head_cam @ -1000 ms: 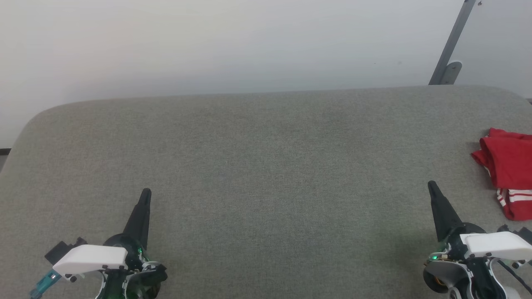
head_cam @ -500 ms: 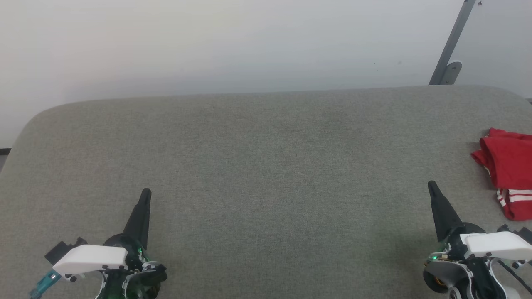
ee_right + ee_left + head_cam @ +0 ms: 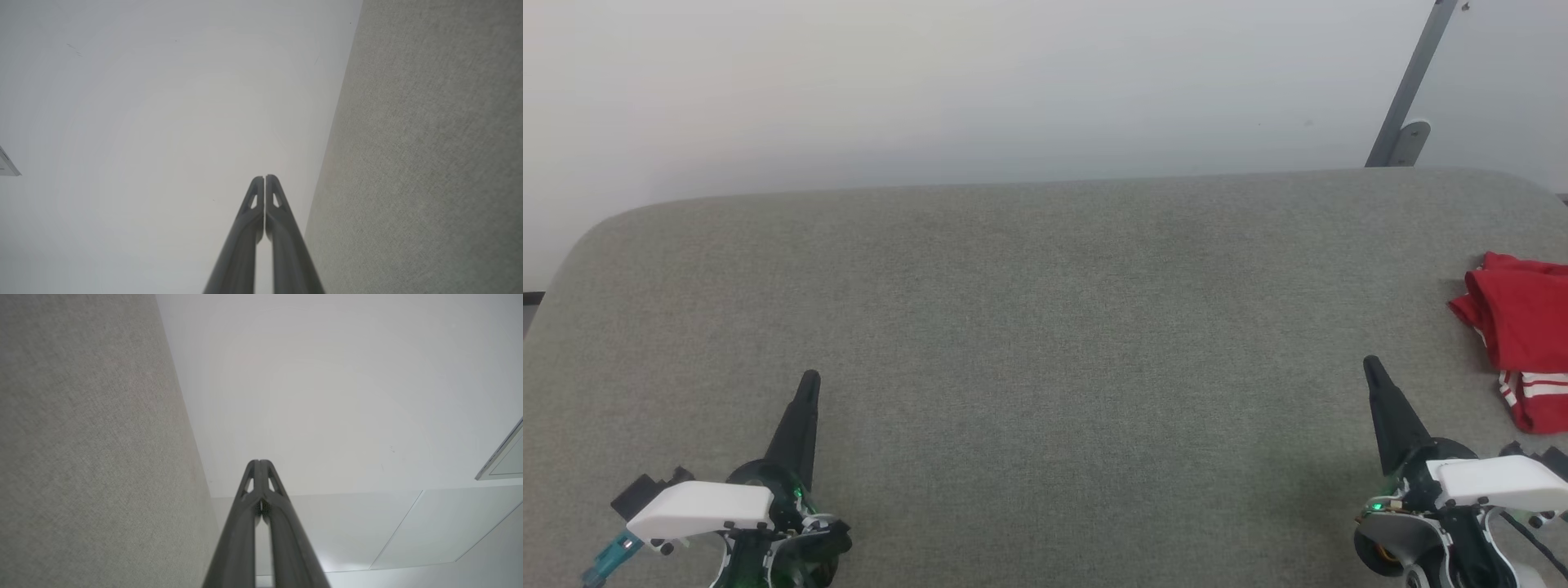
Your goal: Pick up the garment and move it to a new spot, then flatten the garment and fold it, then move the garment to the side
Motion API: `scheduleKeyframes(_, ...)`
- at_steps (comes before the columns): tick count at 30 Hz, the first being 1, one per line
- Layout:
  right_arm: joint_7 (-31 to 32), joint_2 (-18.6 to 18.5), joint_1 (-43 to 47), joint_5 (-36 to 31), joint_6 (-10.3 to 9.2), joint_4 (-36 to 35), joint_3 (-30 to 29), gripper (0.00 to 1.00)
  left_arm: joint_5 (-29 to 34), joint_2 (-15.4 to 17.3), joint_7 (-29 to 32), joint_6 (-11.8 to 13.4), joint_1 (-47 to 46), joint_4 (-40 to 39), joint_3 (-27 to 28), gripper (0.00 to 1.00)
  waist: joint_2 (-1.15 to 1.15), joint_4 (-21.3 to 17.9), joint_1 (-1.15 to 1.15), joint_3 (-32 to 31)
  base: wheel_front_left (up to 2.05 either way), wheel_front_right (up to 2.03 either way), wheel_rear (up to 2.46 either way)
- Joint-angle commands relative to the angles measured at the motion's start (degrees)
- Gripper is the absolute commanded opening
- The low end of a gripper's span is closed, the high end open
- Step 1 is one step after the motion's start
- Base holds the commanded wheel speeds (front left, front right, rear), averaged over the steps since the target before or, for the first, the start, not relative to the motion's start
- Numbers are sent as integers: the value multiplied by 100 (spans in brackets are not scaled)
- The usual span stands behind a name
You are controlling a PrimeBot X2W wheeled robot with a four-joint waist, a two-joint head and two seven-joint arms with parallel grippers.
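Observation:
The garment (image 3: 1523, 327), a red shirt with red-and-white striped trim, lies folded at the right edge of the grey table (image 3: 1045, 327), partly cut off by the head view's border. My right gripper (image 3: 1372, 365) hovers low at the lower right, shut and empty, a short way left of and nearer than the garment. At the lower left my left gripper (image 3: 809, 379) is also shut on nothing. In the wrist views the left gripper (image 3: 260, 461) and the right gripper (image 3: 264, 177) each show two fingers pressed together, pointing past the table edge toward a pale wall.
A grey metal post with a bracket (image 3: 1409, 90) rises behind the table's far right corner. A plain white wall (image 3: 931, 82) stands behind the table's far edge. The table's corners are rounded.

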Motion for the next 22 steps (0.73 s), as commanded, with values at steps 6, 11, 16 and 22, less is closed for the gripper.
scheduleKeyframes(6, 9, 19, -28, 26, 0, 7, -7, 0, -20, -11, 13, -25, -62, -7, 0, 0, 0, 0, 0, 0, 0, 0, 0)
scheduleKeyframes(11, 9, 19, -28, 26, 0, 8, -6, 0, -20, -11, 13, -25, -62, -7, -1, 0, 0, 0, 0, 0, 0, 0, 0)
scheduleKeyframes(16, 8, 18, -28, 26, 0, 6, -7, 0, -20, -11, 13, -25, -62, -7, 0, 0, 0, 0, 0, 0, 0, 0, 0)
scheduleKeyframes(22, 8, 19, -28, 26, 0, 6, -6, 0, -20, -11, 13, -25, -62, -6, 0, 0, 0, 0, 0, 0, 0, 0, 0)
